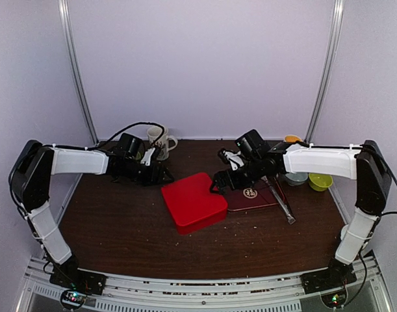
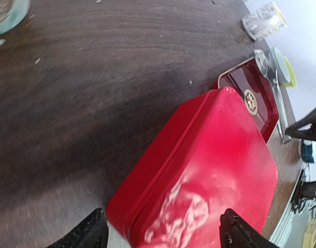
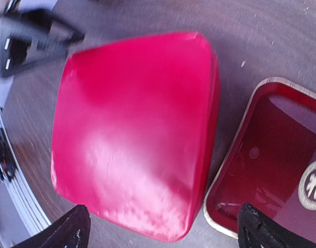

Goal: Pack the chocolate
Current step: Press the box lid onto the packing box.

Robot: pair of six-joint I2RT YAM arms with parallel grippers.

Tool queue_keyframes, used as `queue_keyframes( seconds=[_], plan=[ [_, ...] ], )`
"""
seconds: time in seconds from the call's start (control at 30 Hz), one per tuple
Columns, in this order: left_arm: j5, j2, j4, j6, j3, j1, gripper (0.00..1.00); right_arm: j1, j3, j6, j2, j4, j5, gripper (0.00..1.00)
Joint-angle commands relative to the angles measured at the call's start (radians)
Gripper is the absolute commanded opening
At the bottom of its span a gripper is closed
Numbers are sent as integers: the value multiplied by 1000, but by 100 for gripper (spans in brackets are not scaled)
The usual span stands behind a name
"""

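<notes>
The red box [image 1: 193, 201] sits shut in the middle of the top view, turned a little askew on the dark table [image 1: 114, 221]. No chocolate shows in any view. Most likely it lies under the lid, though the pictures cannot confirm that.

The left gripper [image 2: 163, 233] hangs just off the box's upper left corner in the top view, fingers spread wide with nothing between them. The right gripper [image 3: 165, 230] is open wider and just as empty, at the box's upper right edge, above the gap between the box and the dark red tray [image 3: 282, 170] with the gold emblem.

The packing looks nearly finished, so the step in hand seems to be making sure of the closure and getting clear.

- Read the seam first. In the left wrist view it runs evenly along the near side of the box, but the far side is hidden.
- If a corner sits proud, bring the fingers together and press straight down on the middle of the lid. A push at an edge would make the glossy box skate.
- Lift each arm upward before drawing it back, so a fingertip cannot catch the lid's rim.
- On the right side, keep clear of the tray and of the metal tongs [image 1: 281, 205] lying across its right end
</notes>
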Motion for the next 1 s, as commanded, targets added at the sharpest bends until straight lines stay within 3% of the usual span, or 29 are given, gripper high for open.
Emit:
queue_keyframes(
  seconds=[0.0, 0.2, 0.3, 0.4, 0.6, 0.83, 0.97],
  plan=[
    [71, 83, 20, 155, 109, 2, 77, 94, -105, -38, -79, -26, 114, 100],
    [109, 168, 17, 170, 215, 5, 77, 225, -212, 12, -151, -5, 196, 100],
    [170, 226, 26, 172, 254, 5, 77, 269, -209, 48, -131, 4, 218, 100],
    [203, 269, 21, 182, 288, 4, 78, 311, -159, 29, -96, -38, 336, 100],
    [237, 327, -11, 179, 342, 5, 79, 367, -118, -122, -83, -70, 564, 100],
    [245, 373, -78, 159, 388, 4, 79, 444, -161, -453, -97, 54, 625, 100],
    [206, 393, -115, 117, 402, 13, 78, 458, -115, -517, -34, 39, 625, 100]
  ],
)
